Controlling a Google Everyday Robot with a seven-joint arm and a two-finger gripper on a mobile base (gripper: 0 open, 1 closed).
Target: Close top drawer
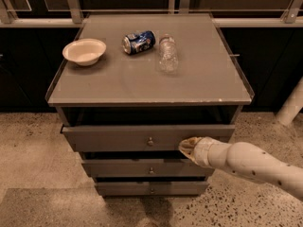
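Chest of drawers: grey, three drawers, flat top, set on a speckled floor.

Top drawer: uppermost in the chest, pulled partly out; a dark gap is seen between its front and the chest top. One small round knob is fixed at the centre of the front.

Gripper: found at the chest front, at the lower edge of the top drawer's front, to the right of the knob; it appears to be touching the front. Nothing is seen to be held. Whether it is open or closed cannot be told. The pale arm is extended in from the chest's right.

Middle drawer and bottom drawer: placed below, each with a knob.

On the chest top: a bowl at the left, a can lying on its side near the middle, a clear bottle lying just right of the can.
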